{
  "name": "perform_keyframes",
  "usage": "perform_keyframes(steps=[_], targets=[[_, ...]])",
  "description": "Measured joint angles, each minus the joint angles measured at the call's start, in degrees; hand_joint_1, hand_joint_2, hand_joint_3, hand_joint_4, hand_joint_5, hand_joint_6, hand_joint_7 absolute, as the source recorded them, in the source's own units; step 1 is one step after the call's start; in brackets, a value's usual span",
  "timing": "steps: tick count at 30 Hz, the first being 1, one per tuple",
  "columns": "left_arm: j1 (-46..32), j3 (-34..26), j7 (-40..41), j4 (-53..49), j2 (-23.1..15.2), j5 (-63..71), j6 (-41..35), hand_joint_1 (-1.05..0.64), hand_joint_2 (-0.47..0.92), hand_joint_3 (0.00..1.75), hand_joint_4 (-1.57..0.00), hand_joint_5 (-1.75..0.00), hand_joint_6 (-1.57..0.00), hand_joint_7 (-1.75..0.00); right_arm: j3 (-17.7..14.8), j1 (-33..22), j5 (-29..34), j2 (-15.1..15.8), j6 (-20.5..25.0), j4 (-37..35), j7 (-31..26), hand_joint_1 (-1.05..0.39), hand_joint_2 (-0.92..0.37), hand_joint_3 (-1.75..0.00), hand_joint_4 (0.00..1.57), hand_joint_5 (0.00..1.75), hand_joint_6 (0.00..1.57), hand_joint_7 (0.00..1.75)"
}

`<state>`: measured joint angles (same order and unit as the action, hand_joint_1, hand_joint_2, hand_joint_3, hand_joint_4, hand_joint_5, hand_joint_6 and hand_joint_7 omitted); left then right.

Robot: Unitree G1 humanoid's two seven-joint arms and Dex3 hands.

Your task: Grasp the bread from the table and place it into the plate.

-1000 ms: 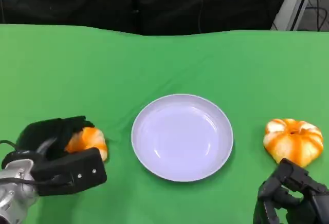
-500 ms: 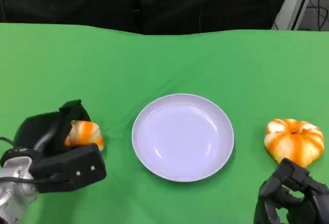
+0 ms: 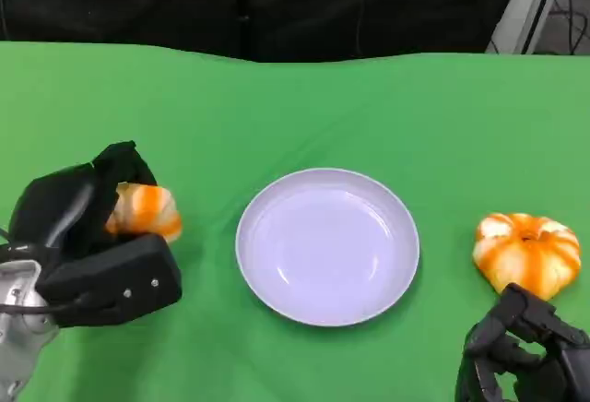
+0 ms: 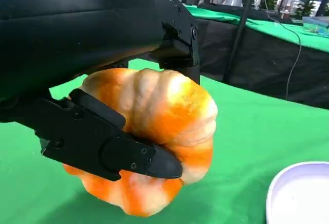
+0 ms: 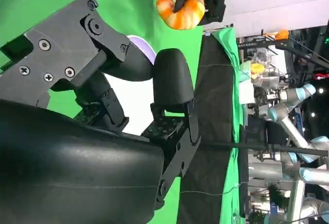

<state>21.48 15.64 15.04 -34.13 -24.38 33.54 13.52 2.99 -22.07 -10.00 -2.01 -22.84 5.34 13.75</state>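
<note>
Green cloth (image 3: 304, 107) covers the whole table, with a dark background behind it. At the left side, the left hand (image 3: 88, 236) holds one bread (image 3: 143, 211), an orange and white round piece; the left wrist view shows black fingers (image 4: 110, 142) clamped around it from both sides, and it looks raised a little above the cloth. Just to the right of it, in the middle of the table, lies the white plate (image 3: 327, 245), with nothing in it. Further right, a second bread (image 3: 526, 253) rests on the cloth, near the plate. The right hand (image 3: 524, 351) is just in front of this bread, not touching it, and its fingers hold nothing; I cannot tell if they are apart or curled.
</note>
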Motion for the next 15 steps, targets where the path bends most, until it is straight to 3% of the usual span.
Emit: perform_keyframes(steps=[8, 15], targets=[[-0.9, -1.2, -1.7, 7.2, -0.7, 0.0, -0.9, -0.07, 0.92, 0.34, -0.56, -1.75, -0.44, -1.75, -0.1, 0.0, -0.1, 0.0, 0.3, 0.1, 0.1, -0.15, -0.48, -1.33, 0.87, 1.75, 0.77, 1.61], [-1.0, -0.3, -2.7, 13.3, 1.6, 1.1, -1.7, -0.03, 0.92, 0.33, -0.58, -1.75, -0.46, -1.75, -0.1, 0.0, -0.1, 0.0, 0.4, 0.2, 0.1, -0.13, -0.47, -1.34, 0.88, 1.75, 0.77, 1.61]])
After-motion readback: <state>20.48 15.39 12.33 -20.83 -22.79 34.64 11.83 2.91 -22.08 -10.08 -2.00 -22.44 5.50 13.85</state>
